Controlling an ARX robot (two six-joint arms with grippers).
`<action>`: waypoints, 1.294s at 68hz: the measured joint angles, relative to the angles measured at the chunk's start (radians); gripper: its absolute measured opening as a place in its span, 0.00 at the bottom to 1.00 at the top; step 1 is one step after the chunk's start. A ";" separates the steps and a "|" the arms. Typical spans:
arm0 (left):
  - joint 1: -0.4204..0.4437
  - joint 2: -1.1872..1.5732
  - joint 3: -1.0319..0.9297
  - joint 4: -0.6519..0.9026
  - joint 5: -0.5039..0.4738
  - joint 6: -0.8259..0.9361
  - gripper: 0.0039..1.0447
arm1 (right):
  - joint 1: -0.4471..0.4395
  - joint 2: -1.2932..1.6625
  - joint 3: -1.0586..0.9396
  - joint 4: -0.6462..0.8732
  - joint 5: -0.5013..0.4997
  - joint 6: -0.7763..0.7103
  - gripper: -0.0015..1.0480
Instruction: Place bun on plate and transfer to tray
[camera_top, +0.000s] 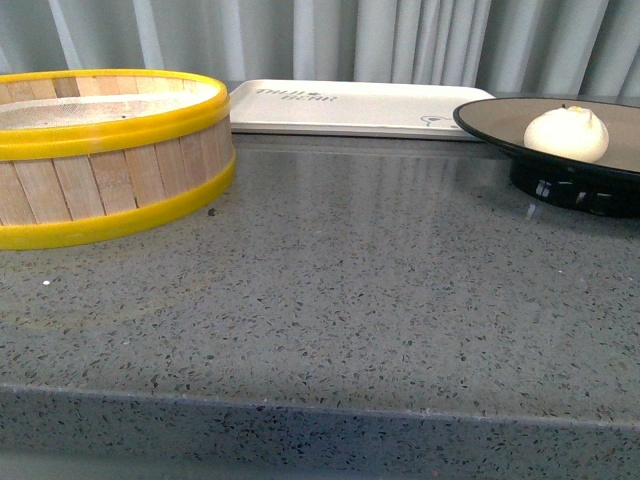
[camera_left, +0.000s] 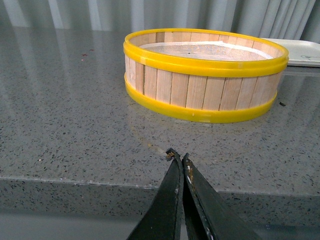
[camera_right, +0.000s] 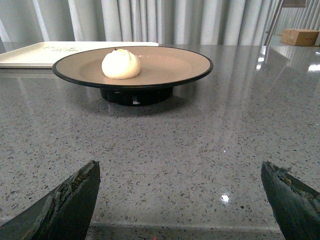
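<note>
Half done: bun (camera_top: 566, 133) sits on plate (camera_top: 495, 118); plate rests on counter (camera_top: 330, 280) at 2 o'clock, near tray (camera_top: 350, 108) at 12, not on it. Transfer pending. Left gripper (camera_left: 178, 156) jaws together, right gripper (camera_right: 179, 164) jaws apart, both empty.

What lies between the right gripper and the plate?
Only bare grey counter, seen in the right wrist view: nothing sits between the open right gripper and the plate.
</note>
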 joint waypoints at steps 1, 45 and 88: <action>0.000 0.000 0.000 0.000 0.000 0.000 0.04 | 0.000 0.000 0.000 0.000 0.000 0.000 0.92; 0.000 0.000 0.000 0.000 0.001 0.000 0.93 | 0.067 0.295 0.166 0.035 0.474 -0.088 0.92; 0.000 0.000 0.000 0.000 0.000 0.000 0.94 | -0.297 1.189 0.708 0.196 -0.241 1.006 0.92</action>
